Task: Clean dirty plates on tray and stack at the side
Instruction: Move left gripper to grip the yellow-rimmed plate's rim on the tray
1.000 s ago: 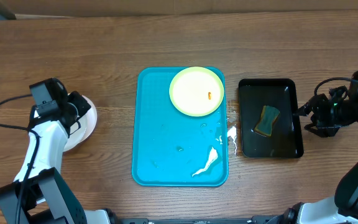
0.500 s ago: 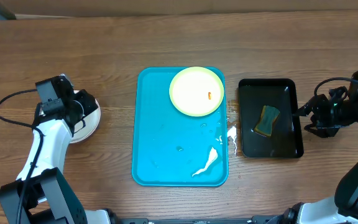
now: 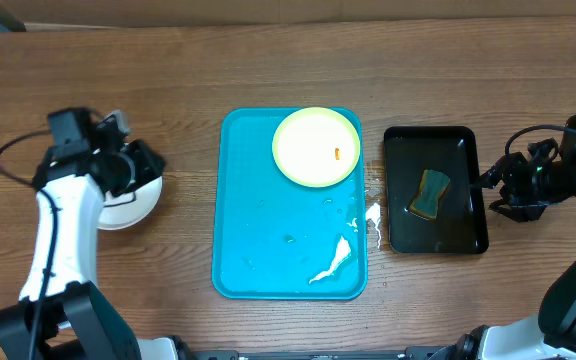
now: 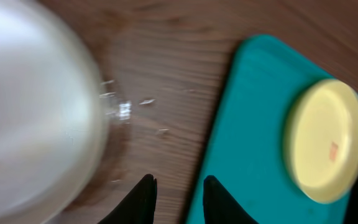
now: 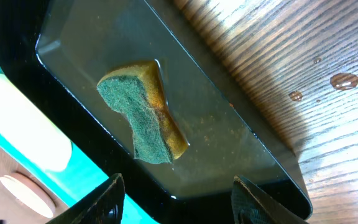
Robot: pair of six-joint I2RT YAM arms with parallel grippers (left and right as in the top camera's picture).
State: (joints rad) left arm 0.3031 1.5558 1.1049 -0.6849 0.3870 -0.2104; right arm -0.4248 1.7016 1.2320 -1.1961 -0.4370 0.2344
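The turquoise tray [image 3: 268,220] lies mid-table, and a pale green-rimmed plate [image 3: 316,147] with a small orange smear rests in its far right corner. A white plate [image 3: 128,203] sits on the table left of the tray. My left gripper [image 3: 144,165] hovers over that plate's far right edge. In the left wrist view the left gripper [image 4: 178,188] is narrowly open with nothing between its fingertips, the white plate [image 4: 36,112] is a blur at left, and the tray [image 4: 247,155] and the rimmed plate [image 4: 325,140] are at right. My right gripper [image 5: 179,196] stands open, empty.
A black tray [image 3: 468,235] right of the turquoise one holds shallow water and a green-and-yellow sponge [image 3: 430,194]. White foam streaks [image 3: 333,260] and water drops lie on the turquoise tray's right side. The right gripper [image 3: 495,193] hangs by the black tray's right rim.
The left gripper was shut at the white plate's edge; it has opened and drawn back a little. The plate stays on the table. The right arm has not moved.
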